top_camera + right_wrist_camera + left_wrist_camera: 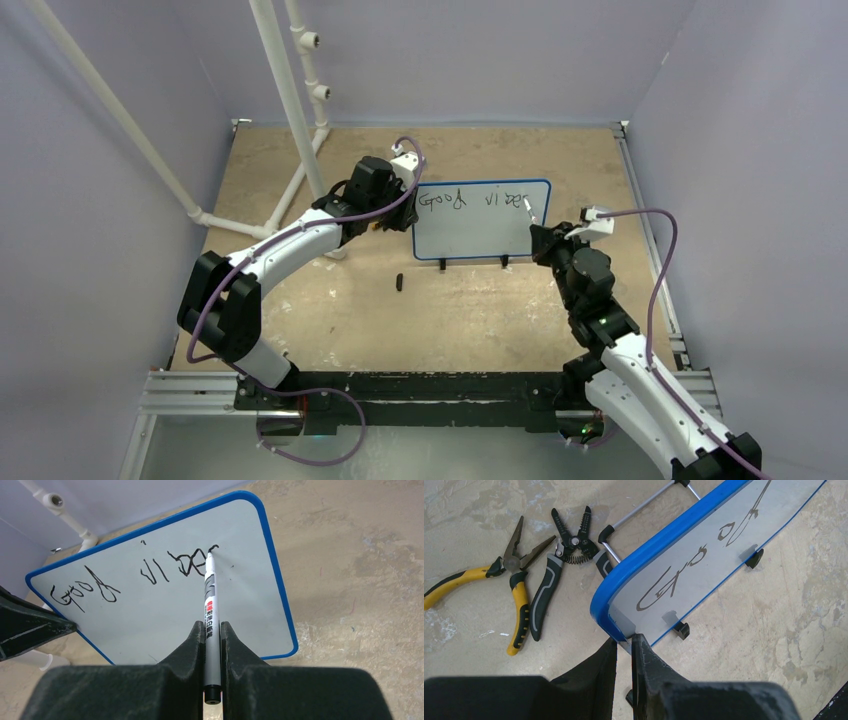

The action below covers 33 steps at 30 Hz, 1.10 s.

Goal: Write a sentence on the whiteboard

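The whiteboard with a blue rim stands tilted on black feet at mid table. Black writing on its top line reads roughly "Good vibe", also seen in the right wrist view. My left gripper is shut on the whiteboard's left corner. My right gripper is shut on a white marker; its tip touches the board at the end of the last word. The right gripper shows in the top view at the board's right edge.
Yellow-handled pliers and black wire strippers lie on the table behind the board's left end. A small black marker cap lies in front of the board. White pipe frame stands at the back left.
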{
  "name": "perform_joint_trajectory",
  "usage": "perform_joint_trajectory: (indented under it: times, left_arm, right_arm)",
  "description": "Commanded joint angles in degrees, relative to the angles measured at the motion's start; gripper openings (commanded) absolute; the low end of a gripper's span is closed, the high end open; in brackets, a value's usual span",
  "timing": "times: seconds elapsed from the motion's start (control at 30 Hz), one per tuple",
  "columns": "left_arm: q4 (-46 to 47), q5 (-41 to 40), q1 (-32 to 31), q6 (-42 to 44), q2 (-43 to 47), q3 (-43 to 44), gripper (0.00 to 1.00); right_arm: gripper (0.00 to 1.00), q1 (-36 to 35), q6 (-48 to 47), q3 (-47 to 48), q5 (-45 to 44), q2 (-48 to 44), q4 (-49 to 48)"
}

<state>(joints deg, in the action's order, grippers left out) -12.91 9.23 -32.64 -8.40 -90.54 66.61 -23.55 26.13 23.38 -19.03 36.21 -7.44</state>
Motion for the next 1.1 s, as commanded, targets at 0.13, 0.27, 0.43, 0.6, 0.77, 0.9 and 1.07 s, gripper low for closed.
perform_joint_trajectory:
  times: [0.13, 0.27, 0.43, 0.6, 0.77, 0.9, 1.07]
  left_arm:
    - [2.27, 0.96, 0.04, -0.3, 0.98, -0.78, 0.14]
    - [2.27, 1.05, 0.04, -0.41, 1.07, -0.78, 0.14]
    - [2.25, 1.05, 0.06, -0.41, 1.15, -0.78, 0.14]
    - [2.27, 1.05, 0.04, -0.39, 1.24, -0.78, 0.14]
    - [2.23, 1.05, 0.04, -0.42, 1.33, -0.76, 0.14]
    - [2.26, 1.05, 0.03, -0.39, 1.33, -0.86, 0.14]
    - [2.32, 1.14, -0.01, -0.47, 1.33, -0.87, 0.14]
  right_arm:
    - [0.0, 0.08, 1.57, -0.08, 1.16, -1.01, 0.54]
    - [0.0, 0.09, 2.4, 0.23, -0.28, -0.96, 1.92]
    - [0.0, 0.14, 3.43, 0.86, -1.85, -0.74, 3.63]
    - [0.0, 0.08, 4.03, 1.05, -3.18, -1.46, 4.88]
    - [0.0, 0.13, 4.77, 1.44, -3.91, -1.39, 5.91]
    - [0.0, 0.08, 5.02, 1.71, -3.2, -0.97, 6.41]
    - [0.0, 0.08, 5.6, 1.55, -1.53, -1.04, 6.85]
